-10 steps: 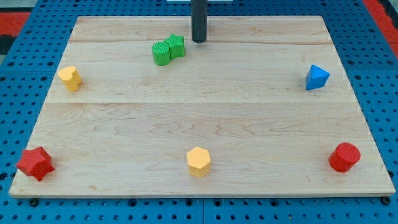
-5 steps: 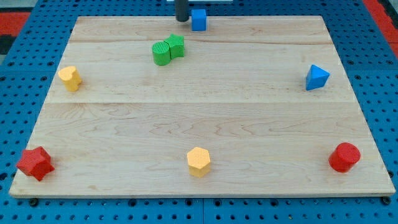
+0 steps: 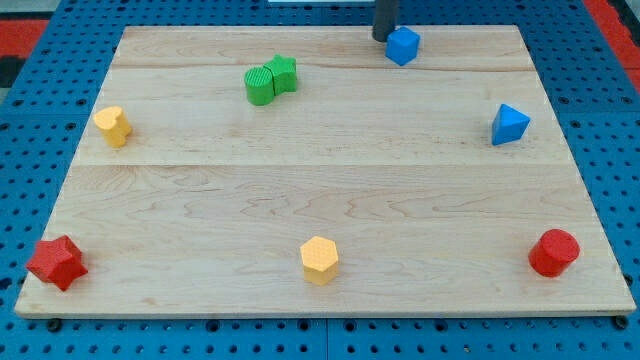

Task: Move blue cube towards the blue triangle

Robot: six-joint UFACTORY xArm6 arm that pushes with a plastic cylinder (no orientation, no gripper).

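The blue cube (image 3: 403,45) sits near the board's top edge, right of centre. My tip (image 3: 383,37) is at the view's top, touching the cube's upper left side. The blue triangle (image 3: 509,124) lies near the board's right edge, below and to the right of the cube, well apart from it.
Two green blocks (image 3: 270,79) touch each other at the upper left. A yellow block (image 3: 112,125) is at the left edge, a red star (image 3: 56,262) at the bottom left, a yellow hexagon (image 3: 319,260) at the bottom centre, a red cylinder (image 3: 553,252) at the bottom right.
The rod moved up to the top edge, then right. The blue cube slid right along the top edge, from above the green blocks to right of centre, and turned a little.
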